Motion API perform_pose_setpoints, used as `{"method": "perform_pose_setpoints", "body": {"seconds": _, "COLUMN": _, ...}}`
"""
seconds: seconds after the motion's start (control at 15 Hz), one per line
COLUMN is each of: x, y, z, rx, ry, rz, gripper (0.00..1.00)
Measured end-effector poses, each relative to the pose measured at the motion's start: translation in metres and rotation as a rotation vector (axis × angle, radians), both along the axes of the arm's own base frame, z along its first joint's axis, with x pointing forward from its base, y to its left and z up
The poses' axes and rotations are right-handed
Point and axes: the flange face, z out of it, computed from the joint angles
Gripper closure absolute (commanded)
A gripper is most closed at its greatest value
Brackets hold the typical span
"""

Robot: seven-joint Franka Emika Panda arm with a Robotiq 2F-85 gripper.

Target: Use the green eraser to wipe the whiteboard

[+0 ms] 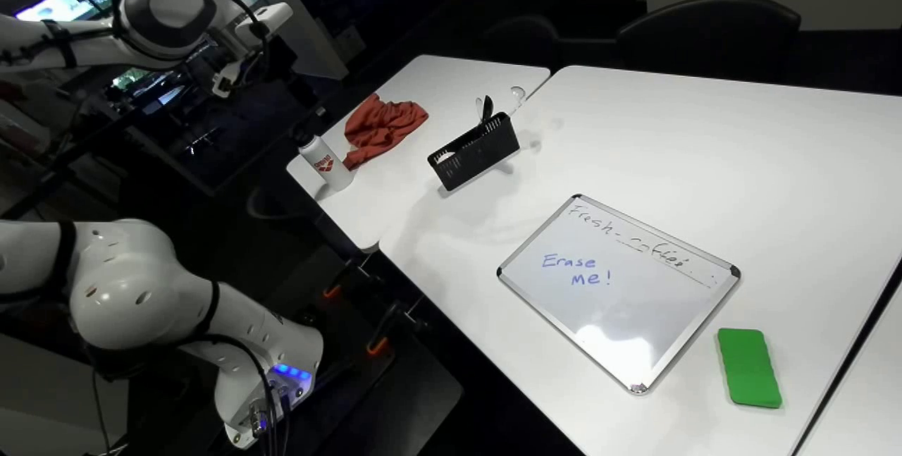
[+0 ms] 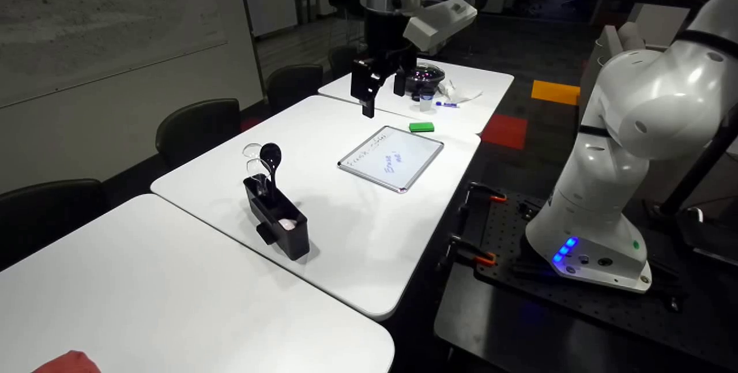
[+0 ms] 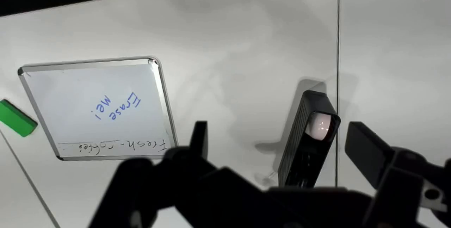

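Note:
The green eraser [image 1: 749,368] lies flat on the white table beside a short end of the whiteboard, apart from it. It also shows in an exterior view [image 2: 421,127] and at the left edge of the wrist view [image 3: 17,118]. The whiteboard [image 1: 620,315] lies flat, with blue "Erase me!" and a line of black writing along one long side; it also shows in an exterior view [image 2: 418,151] and the wrist view [image 3: 63,104]. My gripper [image 3: 278,133] is open and empty, high above the table. It also hangs in an exterior view [image 2: 383,99].
A black caddy [image 1: 476,153] with spoons and a pale item stands near a table seam, below the gripper in the wrist view [image 3: 292,143]. A white bottle [image 1: 328,163] and red cloth [image 1: 384,125] are nearby. A dark bowl [image 2: 425,73], cup [image 2: 426,99] and marker [image 2: 447,104] stand beyond the eraser.

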Motion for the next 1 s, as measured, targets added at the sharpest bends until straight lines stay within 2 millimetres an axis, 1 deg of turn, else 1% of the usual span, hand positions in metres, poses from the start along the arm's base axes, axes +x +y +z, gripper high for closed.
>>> {"method": "perform_pose_setpoints", "body": {"seconds": 0.2, "x": 0.0, "y": -0.001, "z": 0.0, "rx": -0.005, "ry": 0.0, "rz": 0.008, "gripper": 0.0}}
{"method": "perform_pose_setpoints", "body": {"seconds": 0.27, "x": 0.002, "y": -0.005, "z": 0.0, "rx": -0.018, "ry": -0.003, "rz": 0.025, "gripper": 0.0}}
{"method": "perform_pose_setpoints", "body": {"seconds": 0.33, "x": 0.007, "y": -0.014, "z": 0.0, "rx": -0.03, "ry": -0.007, "rz": 0.047, "gripper": 0.0}}
{"method": "perform_pose_setpoints", "body": {"seconds": 0.4, "x": 0.013, "y": -0.027, "z": -0.001, "rx": -0.044, "ry": -0.012, "rz": 0.068, "gripper": 0.0}}
{"method": "perform_pose_setpoints", "body": {"seconds": 0.47, "x": 0.022, "y": -0.045, "z": -0.002, "rx": -0.057, "ry": -0.022, "rz": 0.086, "gripper": 0.0}}
{"method": "perform_pose_setpoints", "body": {"seconds": 0.53, "x": 0.032, "y": -0.069, "z": -0.004, "rx": -0.068, "ry": -0.034, "rz": 0.096, "gripper": 0.0}}
{"method": "perform_pose_setpoints", "body": {"seconds": 0.73, "x": 0.06, "y": -0.149, "z": -0.015, "rx": -0.067, "ry": -0.035, "rz": 0.121, "gripper": 0.0}}
{"method": "perform_pose_setpoints", "body": {"seconds": 1.0, "x": 0.085, "y": -0.255, "z": -0.039, "rx": -0.042, "ry": 0.042, "rz": 0.156, "gripper": 0.0}}
